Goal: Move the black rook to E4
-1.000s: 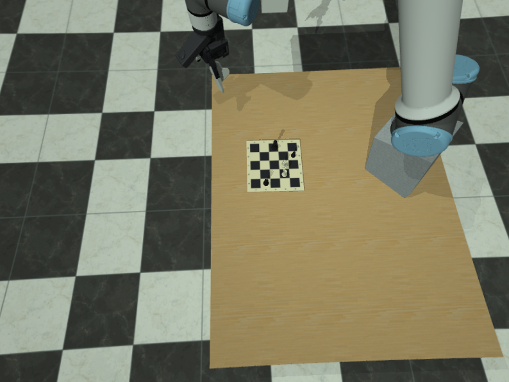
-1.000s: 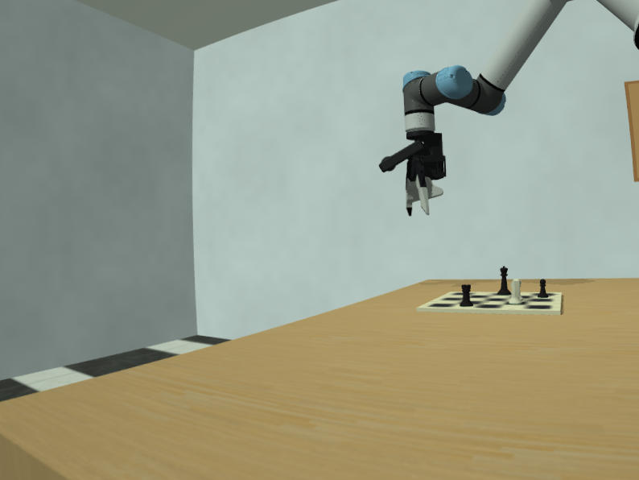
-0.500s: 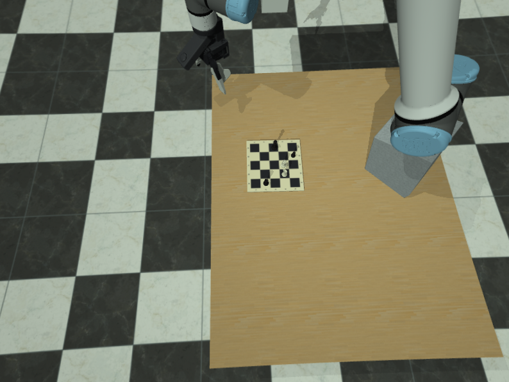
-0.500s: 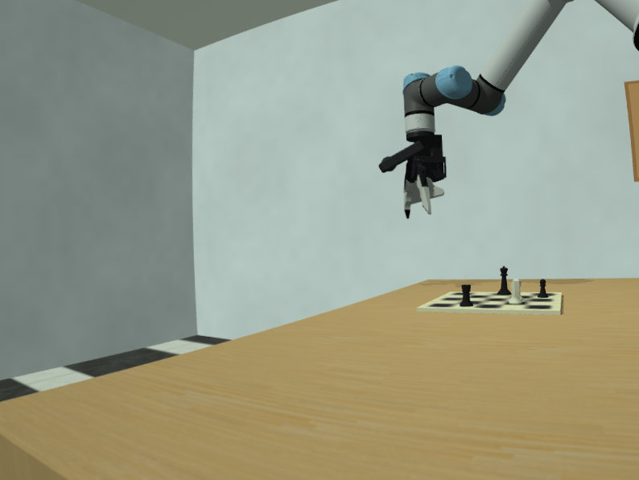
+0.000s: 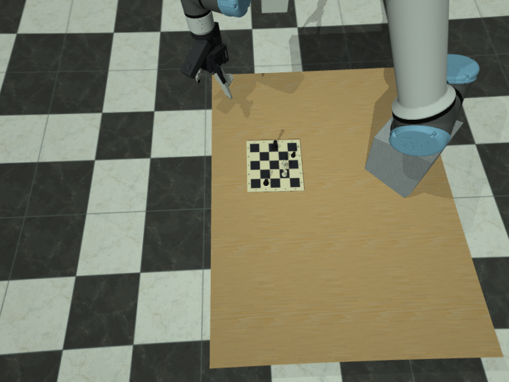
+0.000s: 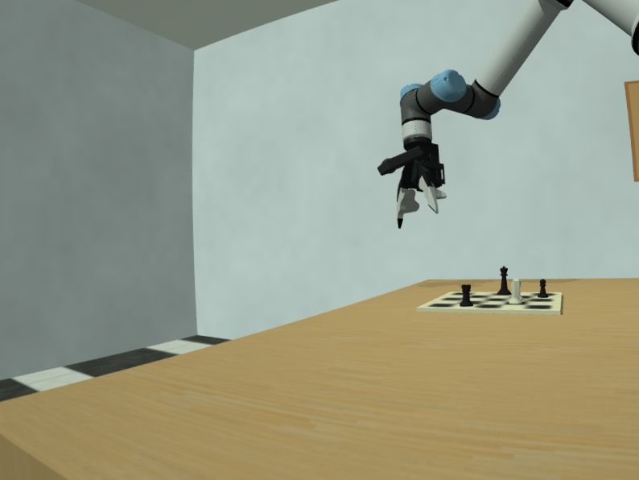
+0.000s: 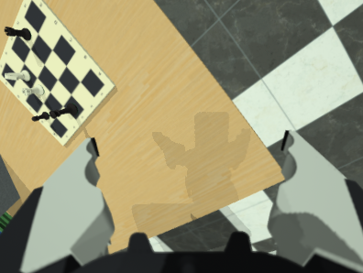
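Observation:
The black rook (image 5: 265, 181) stands upright on the small chessboard (image 5: 275, 165), in the row nearest the front edge, left of centre. It is the nearest, leftmost piece in the side view (image 6: 466, 295), and sits at the board's far corner in the wrist view (image 7: 18, 32). My gripper (image 5: 215, 86) (image 6: 417, 217) is open and empty. It hangs high above the table's back left corner, well away from the board. In the wrist view the fingers frame the table corner and the floor.
A tall black piece (image 5: 275, 144), a black pawn (image 5: 293, 154) and two white pieces (image 5: 284, 164) (image 5: 284, 173) also stand on the board. The arm's grey pedestal (image 5: 406, 164) stands on the table to the right of the board.

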